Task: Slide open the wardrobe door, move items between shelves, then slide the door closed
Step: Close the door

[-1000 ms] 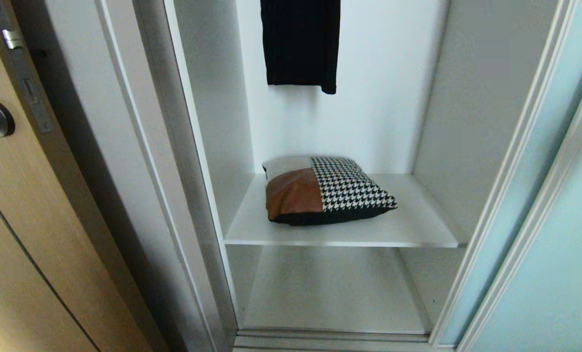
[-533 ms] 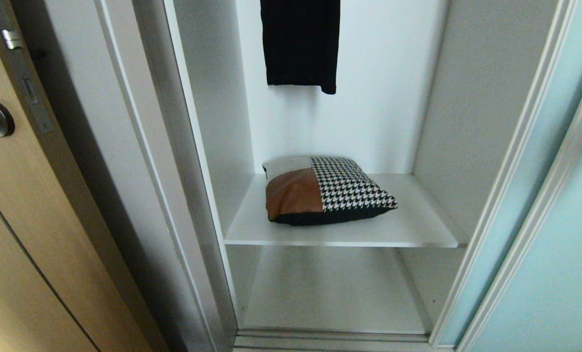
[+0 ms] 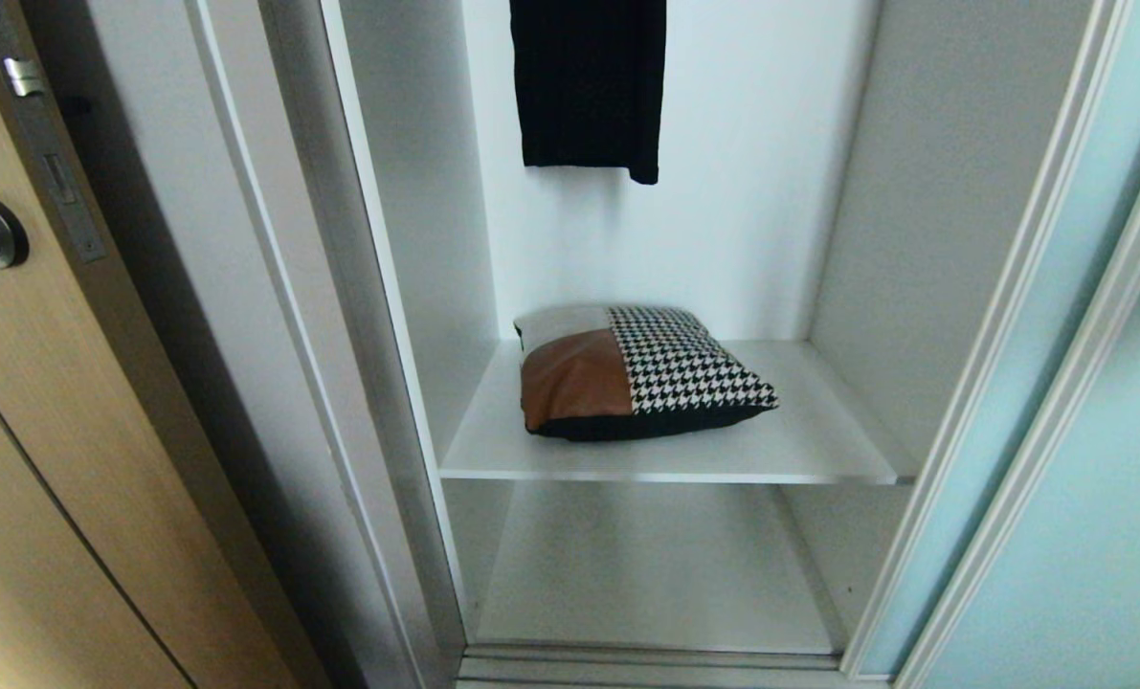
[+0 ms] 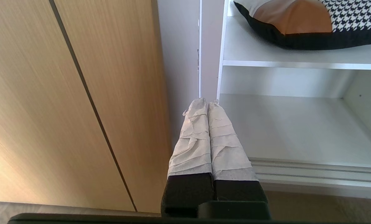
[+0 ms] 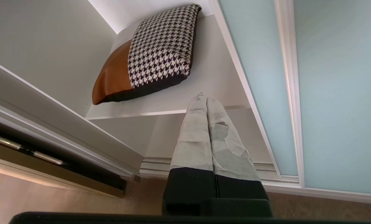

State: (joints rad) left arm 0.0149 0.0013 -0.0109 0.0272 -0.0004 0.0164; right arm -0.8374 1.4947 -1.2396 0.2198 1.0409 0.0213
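the jaws of both grippers are seen pressed together, empty. in the head view, the cushion lies mid-frame on the upper shelf, below a black garment; the sliding wardrobe door is pushed to the right edge. in the left wrist view, the left gripper is centred. in the right wrist view, the right gripper is centred below the cushion.

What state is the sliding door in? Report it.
Open. The sliding door stands off to the right, and the cushion on the upper shelf is fully exposed.
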